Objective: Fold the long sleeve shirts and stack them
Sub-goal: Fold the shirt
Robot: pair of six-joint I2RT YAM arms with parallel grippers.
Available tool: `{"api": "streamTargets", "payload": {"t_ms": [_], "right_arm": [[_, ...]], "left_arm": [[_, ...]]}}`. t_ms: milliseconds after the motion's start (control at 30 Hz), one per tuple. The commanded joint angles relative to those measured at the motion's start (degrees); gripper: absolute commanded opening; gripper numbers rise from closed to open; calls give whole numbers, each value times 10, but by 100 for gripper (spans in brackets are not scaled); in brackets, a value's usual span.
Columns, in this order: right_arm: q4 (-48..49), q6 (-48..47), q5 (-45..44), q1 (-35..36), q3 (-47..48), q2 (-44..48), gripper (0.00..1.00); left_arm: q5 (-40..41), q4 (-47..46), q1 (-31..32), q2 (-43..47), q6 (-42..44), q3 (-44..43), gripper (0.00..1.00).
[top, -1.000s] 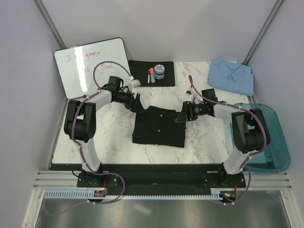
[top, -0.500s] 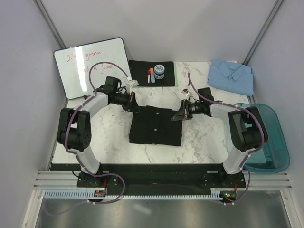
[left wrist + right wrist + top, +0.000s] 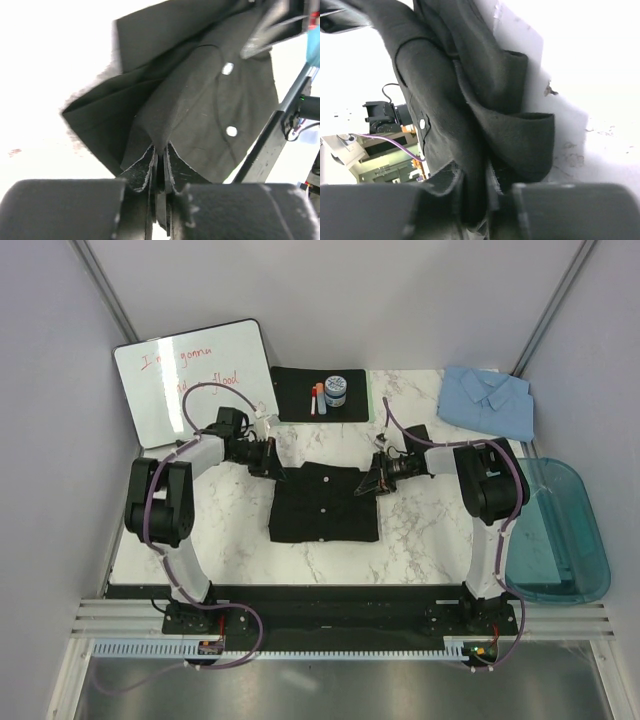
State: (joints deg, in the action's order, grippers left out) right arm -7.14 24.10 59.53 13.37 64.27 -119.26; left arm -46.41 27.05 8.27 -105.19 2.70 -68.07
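- Where the left gripper (image 3: pixel 159 155) ends, its two fingers stand almost together, with a fold of the black shirt (image 3: pixel 200 100) pinched between them.
- From that pinch the cloth rises in a ridge, and two white buttons (image 3: pixel 228 68) show on the panel beyond it.
- Seen from above, the left gripper (image 3: pixel 272 470) has the shirt's far left corner, low over the table (image 3: pixel 230 530).
- The right gripper (image 3: pixel 475 187) is likewise closed on black cloth, which bunches in thick folds around its fingers.
- In the top view the right gripper (image 3: pixel 368 483) grips the far right corner and faces the left one across the shirt's far edge.
- The black shirt (image 3: pixel 325 508) lies as a folded, roughly square block in the middle of the table, between the two arms.
- Both arms reach inward from their bases at the near edge, elbows out to the sides.
- The blue shirt (image 3: pixel 487 400) lies folded, collar showing, at the table's far right corner, well apart from the black one.
- A mat (image 3: pixel 292 392) sits at the far edge behind the black shirt, with a jar (image 3: pixel 336 390) and a marker (image 3: pixel 318 398) on it.
- A whiteboard (image 3: pixel 190 380) with red writing leans at the far left.
- A teal tub (image 3: pixel 560 530) stands off the table's right side, beside the right arm.
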Motion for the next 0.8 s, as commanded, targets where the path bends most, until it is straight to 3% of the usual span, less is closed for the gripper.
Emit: {"api": "streamTargets", "payload": {"t_ms": [0, 67, 100, 133, 233, 300, 333, 400, 433, 533, 767], "right_arm": [[-19, -21, -3, -4, 30, 10, 29], [-35, -30, 0, -7, 51, 17, 40], [-59, -37, 5, -8, 59, 19, 40], [-67, -48, 3, -7, 67, 28, 41], [-86, -70, -6, -6, 60, 60, 42], [-85, -78, -24, -7, 58, 75, 23], [-87, -80, -34, -7, 62, 81, 17], [-90, -81, -42, -7, 70, 76, 4], [-90, -81, -43, -7, 76, 67, 2], [-91, -80, -59, -8, 92, 29, 0], [-99, -92, -105, -16, 145, -38, 0]], "left_arm": [[-2, -30, -5, -26, -9, -24, 13], [-2, -37, -5, -25, -13, -19, 16], [-5, -41, -5, -21, -14, -15, 20], [-6, -42, -5, -18, -12, -9, 32], [-32, -51, -9, 1, -9, 8, 44], [-46, -60, -10, 12, -6, 14, 41], [-48, -63, -9, 20, -6, 15, 29], [-38, -70, -8, 24, -15, 13, 17], [-28, -71, -9, 19, -19, 5, 9], [13, -68, -9, -1, -22, -14, 2], [26, -70, -12, -85, -42, -52, 8]]}}
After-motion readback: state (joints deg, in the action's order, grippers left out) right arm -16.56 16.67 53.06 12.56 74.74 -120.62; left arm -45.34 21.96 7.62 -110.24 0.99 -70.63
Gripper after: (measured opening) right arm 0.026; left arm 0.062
